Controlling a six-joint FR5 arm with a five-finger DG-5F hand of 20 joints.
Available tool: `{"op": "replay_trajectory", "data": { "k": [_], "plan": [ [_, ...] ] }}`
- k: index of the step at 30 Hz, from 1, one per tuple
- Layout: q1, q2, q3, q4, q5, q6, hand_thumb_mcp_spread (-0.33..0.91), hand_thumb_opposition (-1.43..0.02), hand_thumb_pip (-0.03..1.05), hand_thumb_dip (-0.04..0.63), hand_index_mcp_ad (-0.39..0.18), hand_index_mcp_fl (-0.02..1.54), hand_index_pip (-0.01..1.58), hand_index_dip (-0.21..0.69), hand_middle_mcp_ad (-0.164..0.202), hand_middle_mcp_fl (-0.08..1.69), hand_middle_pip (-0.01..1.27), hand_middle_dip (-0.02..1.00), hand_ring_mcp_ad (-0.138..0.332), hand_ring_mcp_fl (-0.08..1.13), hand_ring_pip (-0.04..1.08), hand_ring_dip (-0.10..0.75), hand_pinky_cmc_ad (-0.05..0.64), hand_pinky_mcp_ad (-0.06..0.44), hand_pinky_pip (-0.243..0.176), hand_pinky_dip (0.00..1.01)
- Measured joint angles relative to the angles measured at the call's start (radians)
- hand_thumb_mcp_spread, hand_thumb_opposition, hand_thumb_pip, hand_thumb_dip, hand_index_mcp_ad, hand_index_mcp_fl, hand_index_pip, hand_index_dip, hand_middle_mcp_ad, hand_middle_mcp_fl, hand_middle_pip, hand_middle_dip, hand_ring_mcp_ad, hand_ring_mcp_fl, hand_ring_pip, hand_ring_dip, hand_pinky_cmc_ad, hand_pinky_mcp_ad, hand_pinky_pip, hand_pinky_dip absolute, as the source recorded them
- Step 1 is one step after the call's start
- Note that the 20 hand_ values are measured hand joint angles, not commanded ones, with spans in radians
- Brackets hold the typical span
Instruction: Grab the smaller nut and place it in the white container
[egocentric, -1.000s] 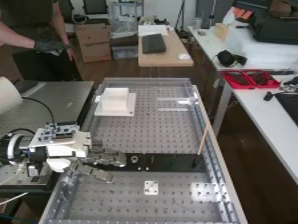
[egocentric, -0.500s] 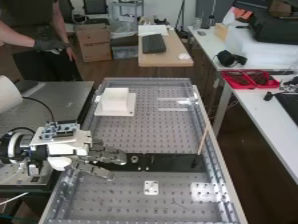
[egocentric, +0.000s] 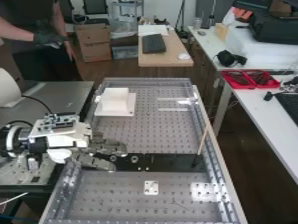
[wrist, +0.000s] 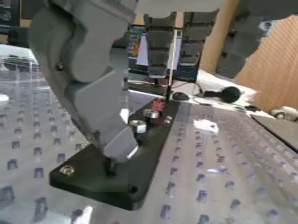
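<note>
Holding the robot hand (egocentric: 110, 147) open, thumb apart from fingers, I have room to pinch a nut (wrist: 138, 127) off the black plate (egocentric: 174, 163); the white container (egocentric: 114, 101) sits farther along the bench (egocentric: 143, 136), ready to receive it.

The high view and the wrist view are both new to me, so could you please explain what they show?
The machine is a white robot arm with a dark grey hand at its end. The high view looks down along the bench from a fixed camera; the wrist view comes from a camera on the arm's wrist, behind the hand's own fingers.

On the perforated bench surface lies a black plate, bearing small metal parts, presumably the nuts. A thin stick leans up near the plate's far end from the arm. The white box is probably the container.

The fingers look fairly straight, and I see nothing held.
</note>
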Motion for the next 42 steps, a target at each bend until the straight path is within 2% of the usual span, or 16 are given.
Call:
{"op": "replay_trajectory", "data": {
  "k": [13, 22, 34, 42],
  "plan": [
    [0.032, 0.091, 0.027, -0.108, -0.027, -0.022, 0.54, -1.02, 0.66, 0.220, -0.223, 0.43, 1.53, 0.169, 0.051, 0.13, 0.13, 0.24, 0.108, 0.01, 0.10, 0.129, 0.328, 0.279, 0.037, 0.19],
    [0.107, 0.167, 0.048, -0.206, -0.038, -0.020, 0.54, -1.02, 0.66, 0.220, -0.225, 0.44, 1.53, 0.169, 0.051, 0.16, 0.13, 0.24, 0.108, 0.01, 0.10, 0.129, 0.328, 0.279, 0.037, 0.19],
    [0.257, 0.190, 0.085, -0.271, -0.052, 0.007, 0.54, -1.02, 0.66, 0.220, -0.220, 0.44, 1.53, 0.169, 0.052, 0.16, 0.13, 0.24, 0.108, 0.01, 0.10, 0.129, 0.328, 0.278, 0.037, 0.19],
    [0.377, 0.176, 0.109, -0.269, -0.051, 0.064, 0.55, -1.02, 0.66, 0.220, -0.216, 0.44, 1.53, 0.169, 0.052, 0.18, 0.13, 0.24, 0.112, 0.01, 0.10, 0.129, 0.328, 0.278, 0.037, 0.19]
  ]
}}
